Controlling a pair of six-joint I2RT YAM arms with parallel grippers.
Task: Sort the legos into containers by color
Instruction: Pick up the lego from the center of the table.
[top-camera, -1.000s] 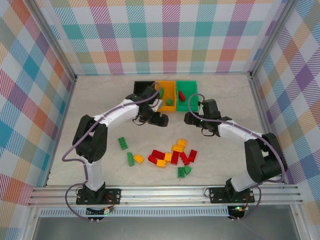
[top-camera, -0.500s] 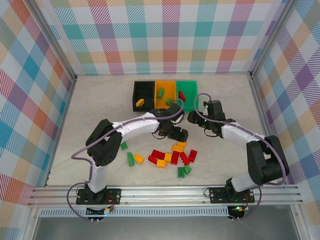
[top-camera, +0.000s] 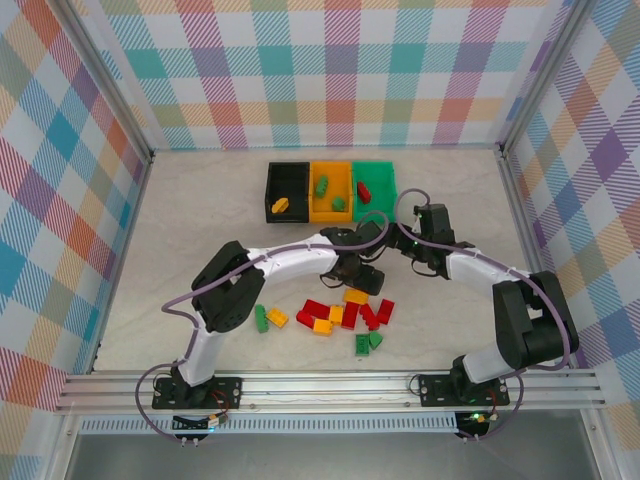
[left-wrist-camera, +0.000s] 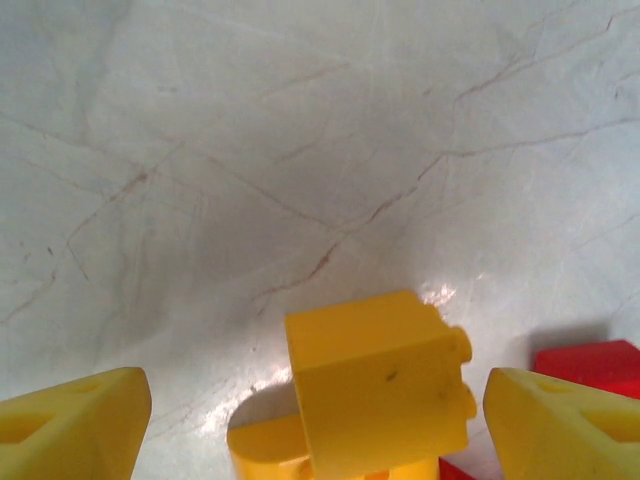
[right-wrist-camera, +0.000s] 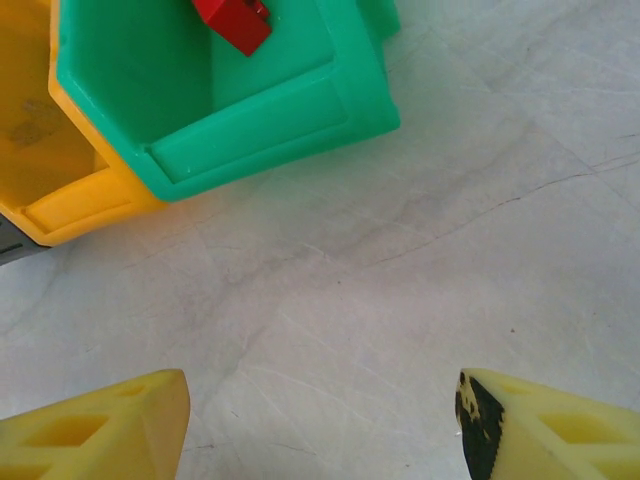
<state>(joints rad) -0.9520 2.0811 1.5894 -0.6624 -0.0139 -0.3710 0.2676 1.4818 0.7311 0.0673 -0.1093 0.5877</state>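
Currently both arms reach out over the table (top-camera: 190, 215). My left arm (top-camera: 290, 258) rises from its base to a bent elbow, then stretches rightward across the middle, with the wrist at the far edge of the pile of legos (top-camera: 345, 315). My right arm (top-camera: 485, 270) folds at the elbow and extends leftward, with the wrist just short of the bins.

Three bins stand side by side at the far centre: black bin (top-camera: 268, 190), orange-yellow bin (top-camera: 313, 205), green bin (top-camera: 382, 195). The black bin holds one yellow piece (top-camera: 281, 205), the orange-yellow bin two green pieces (top-camera: 322, 185), and the green bin a red brick (right-wrist-camera: 232, 20).

- **Left gripper (left-wrist-camera: 315, 405):** the jaws are spread wide. A yellow brick (left-wrist-camera: 380, 390) stands between my fingers (left-wrist-camera: 75, 430) with a gap on either side. Nothing touches it and nothing is gripped. A second red piece (left-wrist-camera: 590, 362) lies just right of it.
- **Right gripper (right-wrist-camera: 320, 420):** the jaws are parted wide and empty, over bare table near the green bin's front wall.
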